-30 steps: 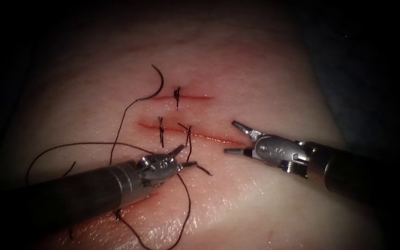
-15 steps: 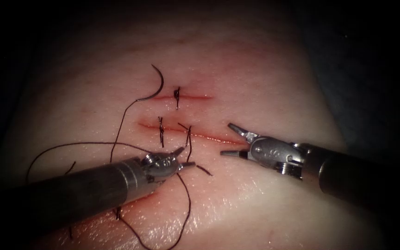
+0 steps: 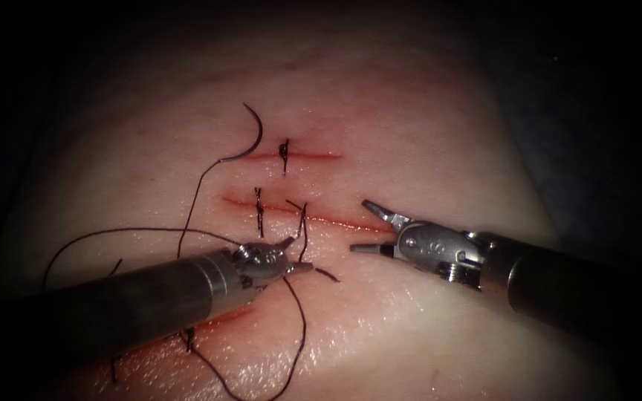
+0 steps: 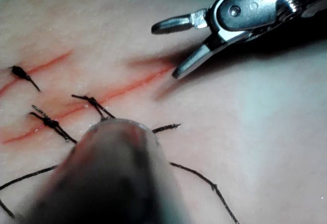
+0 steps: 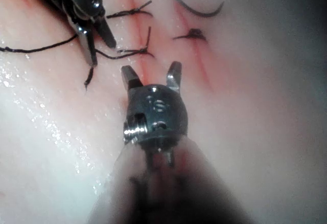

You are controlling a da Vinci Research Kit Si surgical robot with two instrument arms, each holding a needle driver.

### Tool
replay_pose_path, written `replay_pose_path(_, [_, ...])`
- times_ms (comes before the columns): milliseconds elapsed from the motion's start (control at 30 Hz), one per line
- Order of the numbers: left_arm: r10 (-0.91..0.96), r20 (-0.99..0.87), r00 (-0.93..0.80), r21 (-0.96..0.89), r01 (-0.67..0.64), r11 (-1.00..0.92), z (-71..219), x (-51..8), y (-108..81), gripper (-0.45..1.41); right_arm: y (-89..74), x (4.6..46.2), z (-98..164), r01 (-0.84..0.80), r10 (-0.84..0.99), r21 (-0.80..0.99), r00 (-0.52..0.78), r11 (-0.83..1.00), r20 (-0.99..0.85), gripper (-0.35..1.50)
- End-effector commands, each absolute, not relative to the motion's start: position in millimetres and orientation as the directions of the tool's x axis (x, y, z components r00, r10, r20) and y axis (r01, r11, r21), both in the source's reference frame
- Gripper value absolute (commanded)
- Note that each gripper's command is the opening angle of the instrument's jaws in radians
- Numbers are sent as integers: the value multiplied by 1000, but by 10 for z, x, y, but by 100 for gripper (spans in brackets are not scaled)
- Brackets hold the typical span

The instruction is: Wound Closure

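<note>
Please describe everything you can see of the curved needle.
The needle is a thin, dark, curved piece of what looks like metal. It lies free on the tissue, at the left end of the upper cut, beside a tied stitch. Neither tool holds it. Thread trails from its lower end toward the left tool. Whether its tip enters the tissue cannot be told.

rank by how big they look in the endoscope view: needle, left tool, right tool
1-2. left tool and right tool: the metal tips look alike, so no ranking; both stand open and hold nothing.
3. needle: thin curve lying on the tissue, clearly smallest.
</note>
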State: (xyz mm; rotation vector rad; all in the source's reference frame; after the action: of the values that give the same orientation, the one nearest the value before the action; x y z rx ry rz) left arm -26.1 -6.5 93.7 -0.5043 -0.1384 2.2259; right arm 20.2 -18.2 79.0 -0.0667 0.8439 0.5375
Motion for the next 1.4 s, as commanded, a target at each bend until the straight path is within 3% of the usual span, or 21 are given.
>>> replay_pose_path(33, [756,-313,-575,-266,-711,-651,942,-265,-62,-44,-178,212,795,-475,424,154,536,866,-730,119])
replay_pose_path(300, [760,-307,-573,-294,-702,-648,934,-255,-54,-45,-183,223,797,-446,409,168,523,879,-748,119])
replay_pose_path(533, [736,-386,-555,-269,-696,-666,914,-244,-34,-45,-185,240,823,-228,133,17,503,974,-854,114])
replay_pose_path(733, [728,-421,-541,-259,-698,-668,907,-241,-27,-45,-177,268,840,-245,89,-27,451,969,-888,130])
replay_pose_path(1400, [726,-431,-535,-249,-703,-666,903,-239,-25,-45,-173,326,850,-267,46,-69,405,961,-913,130])
